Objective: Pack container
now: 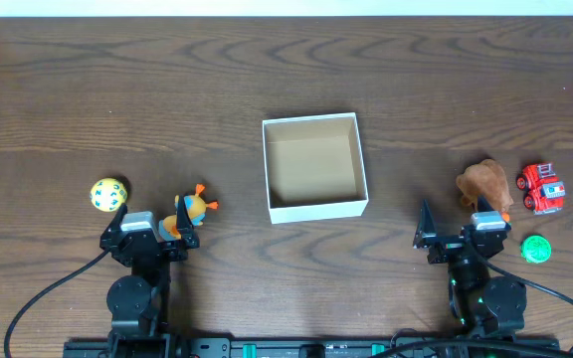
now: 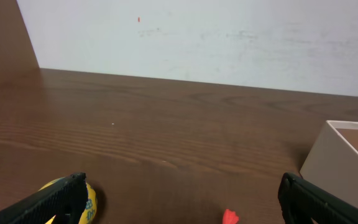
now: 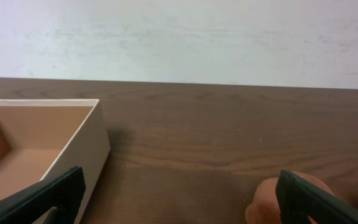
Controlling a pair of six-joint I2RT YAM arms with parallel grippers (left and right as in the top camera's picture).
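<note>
Showed box [image 1: 316, 209] at the middle of table [image 1: 267, 70], square to its edges, ahead of and between the two arms, touching neither. Placed it ahead and to the right of left gripper [image 1: 148, 221] and ahead and to the left of right gripper [image 1: 463, 227], well apart from both pairs of fingers. Caught, in the left wrist view, only a white corner of the box [image 2: 340, 158] at the right edge, beyond the right finger [image 2: 316, 202]. Caught, in the right wrist view, its near wall [image 3: 82, 162] and tan inside just past the left finger [image 3: 48, 196]. Held both sets of fingers spread wide and gripping nothing, well above the wood [image 2: 179, 199] [image 3: 179, 196]. Revealed a tan-brown floor and low white walls inside the box, floor bare in the overhead view. Left every toy on the wood outside: ball [image 1: 108, 194] just beside the left gripper's left finger, orange toy [image 1: 196, 207] at its right finger, plush [image 1: 483, 183] close ahead of the right gripper, truck [image 1: 544, 188] just right of the plush, green disc [image 1: 536, 249] nearer the table's front edge.
</note>
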